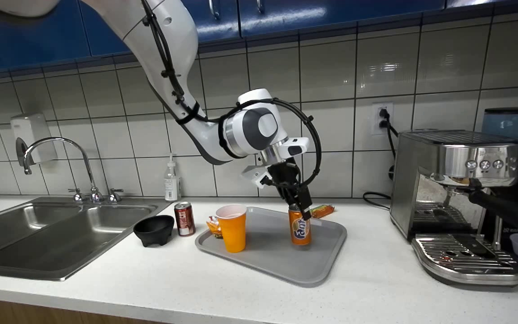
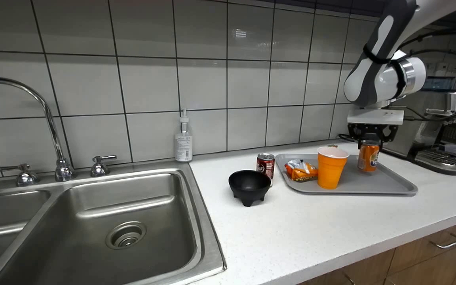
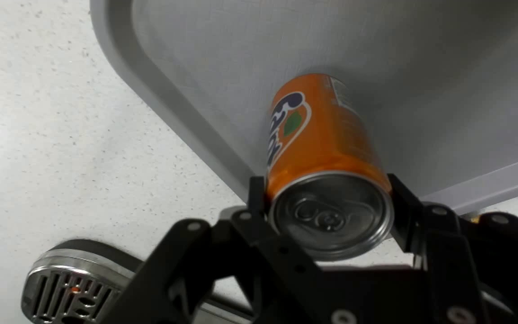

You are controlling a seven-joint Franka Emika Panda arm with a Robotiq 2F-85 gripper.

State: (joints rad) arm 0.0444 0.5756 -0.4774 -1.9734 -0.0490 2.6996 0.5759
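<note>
The claw (image 3: 328,198) is clasped around the Fanta can (image 3: 324,130), its two fingers (image 3: 257,191) against opposite sides just under the lid, so they stand about as far apart as the can is wide. Gripping that high probably spares the fingers from meeting the tray (image 1: 263,243) and leaves most of the round wall uncovered. The Fanta can is roughly upright over the end of the tray nearer the coffee machine (image 1: 448,162); whether its base rests or hangs just above, I cannot tell. At the tray's other end an orange cup (image 1: 233,229) stands mouth up near the rim — well apart from the claw, which gives the fingers room. Beside it lies a packet (image 2: 300,171), likely too soft to stand. A second packet (image 1: 322,211) lies on the surface (image 2: 291,229) just beyond the tray's edge. Between the tray and the sink (image 2: 93,206), a red can (image 2: 265,165) stands upright close to a black bowl (image 2: 249,186) — its stubby feet presumably there to steady it.
</note>
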